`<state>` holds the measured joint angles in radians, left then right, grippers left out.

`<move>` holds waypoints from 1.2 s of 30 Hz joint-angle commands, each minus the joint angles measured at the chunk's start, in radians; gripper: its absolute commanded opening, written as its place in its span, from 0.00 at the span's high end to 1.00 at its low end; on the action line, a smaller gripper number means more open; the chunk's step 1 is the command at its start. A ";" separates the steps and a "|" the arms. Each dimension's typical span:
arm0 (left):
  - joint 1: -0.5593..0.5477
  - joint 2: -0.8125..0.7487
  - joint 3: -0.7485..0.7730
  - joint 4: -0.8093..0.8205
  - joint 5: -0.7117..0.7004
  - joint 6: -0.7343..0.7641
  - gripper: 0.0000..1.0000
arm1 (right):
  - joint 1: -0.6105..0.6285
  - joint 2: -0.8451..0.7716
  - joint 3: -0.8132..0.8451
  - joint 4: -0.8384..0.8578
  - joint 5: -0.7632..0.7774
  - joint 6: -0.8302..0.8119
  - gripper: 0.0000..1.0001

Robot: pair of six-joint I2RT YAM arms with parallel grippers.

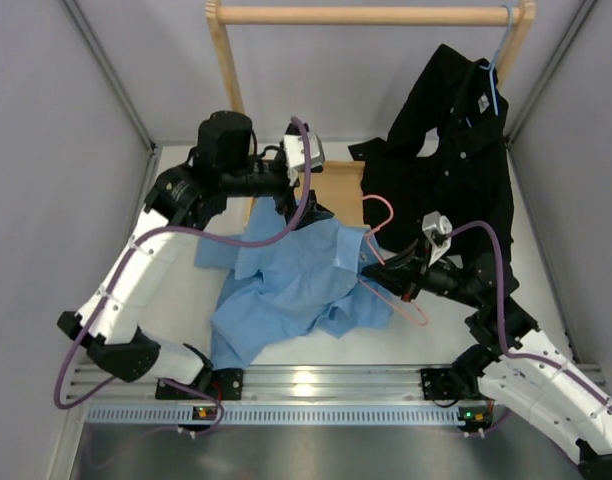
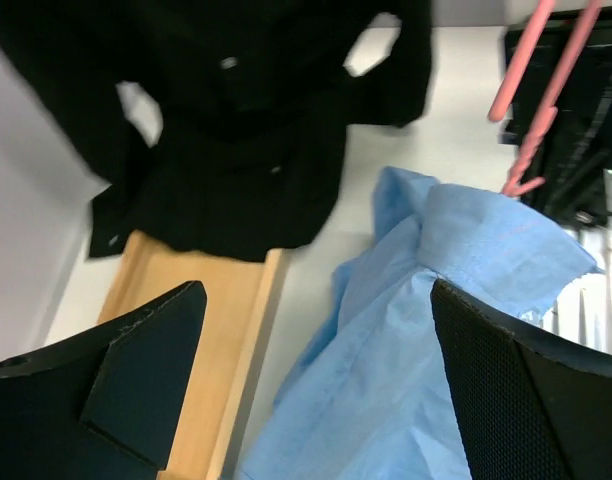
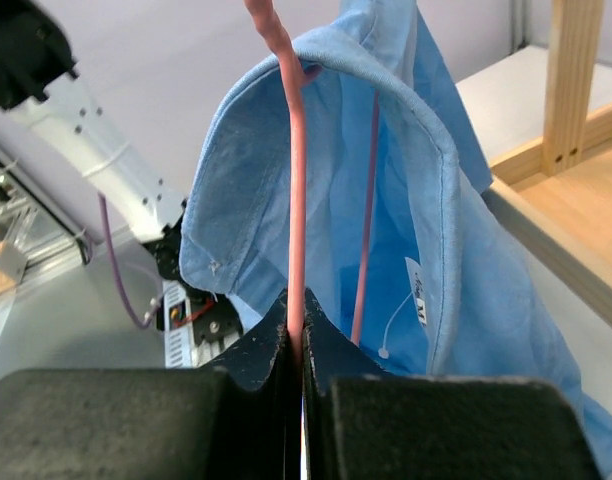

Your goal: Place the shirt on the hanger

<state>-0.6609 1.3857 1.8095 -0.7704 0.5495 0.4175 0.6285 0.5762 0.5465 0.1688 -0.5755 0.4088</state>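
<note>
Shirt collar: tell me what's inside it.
Inside the shirt collar, one pink hanger arm and a white label with a string show. The right gripper clamps the hanger's other arm outside. Fabric covers how far the hanger reaches in.

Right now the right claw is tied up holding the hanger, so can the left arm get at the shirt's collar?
Probably yes. The left claw hangs open over the shirt, with the collar close ahead and nothing between them. The hanger pokes out just beyond the collar.
</note>
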 commanded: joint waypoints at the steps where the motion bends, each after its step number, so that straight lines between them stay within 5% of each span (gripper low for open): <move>1: 0.073 0.096 0.164 -0.225 0.510 0.127 0.02 | -0.012 -0.018 0.007 0.017 -0.099 -0.060 1.00; 9: 0.070 0.148 0.096 -0.285 0.598 0.087 0.03 | -0.016 -0.036 0.026 -0.045 -0.148 -0.128 1.00; 12: 0.040 0.147 0.048 -0.286 0.603 0.063 0.17 | -0.015 -0.015 0.058 -0.064 -0.178 -0.149 1.00; 20: -0.082 0.168 0.019 -0.290 0.371 0.012 0.23 | -0.015 0.048 0.102 -0.075 -0.274 -0.209 1.00; 36: -0.080 0.121 -0.067 -0.290 0.388 0.056 0.69 | -0.016 0.097 0.162 -0.130 -0.288 -0.277 1.00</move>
<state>-0.7467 1.5448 1.7458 -1.0725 0.9405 0.4492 0.6170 0.6762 0.6453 -0.0090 -0.8139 0.1764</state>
